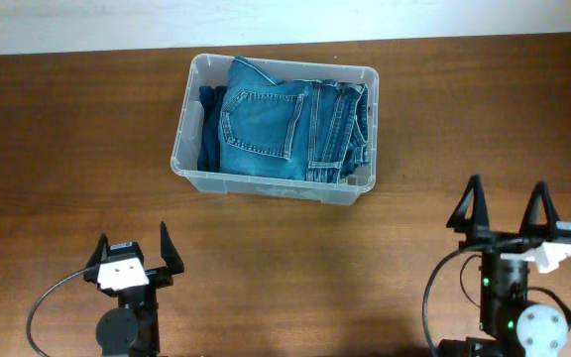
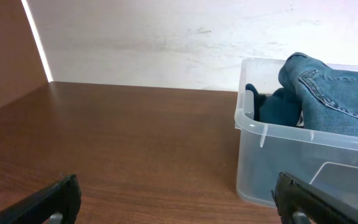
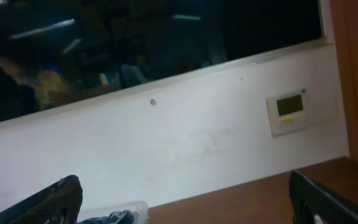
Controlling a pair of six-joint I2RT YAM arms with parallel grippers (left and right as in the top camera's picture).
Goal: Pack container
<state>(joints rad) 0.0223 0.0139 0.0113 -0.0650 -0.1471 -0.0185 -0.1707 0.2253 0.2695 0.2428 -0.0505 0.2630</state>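
Observation:
The clear plastic container (image 1: 190, 164) stands at the back middle of the brown table, with folded blue jeans (image 1: 276, 124) and a darker blue garment (image 1: 209, 124) inside it. From the left wrist camera its near corner (image 2: 263, 155) shows at right, the jeans (image 2: 334, 93) bulging above the rim. My left gripper (image 1: 134, 246) rests open near the front left edge, nothing between its fingers. At the front right my right gripper (image 1: 509, 203) is open too and holds nothing. Its camera looks up at the wall and catches only a corner of the container (image 3: 129, 208).
A white wall runs behind the table. In the right wrist view a dark window and a small wall panel (image 3: 291, 112) show above it. Black cables (image 1: 43, 307) loop beside both arm bases at the front edge.

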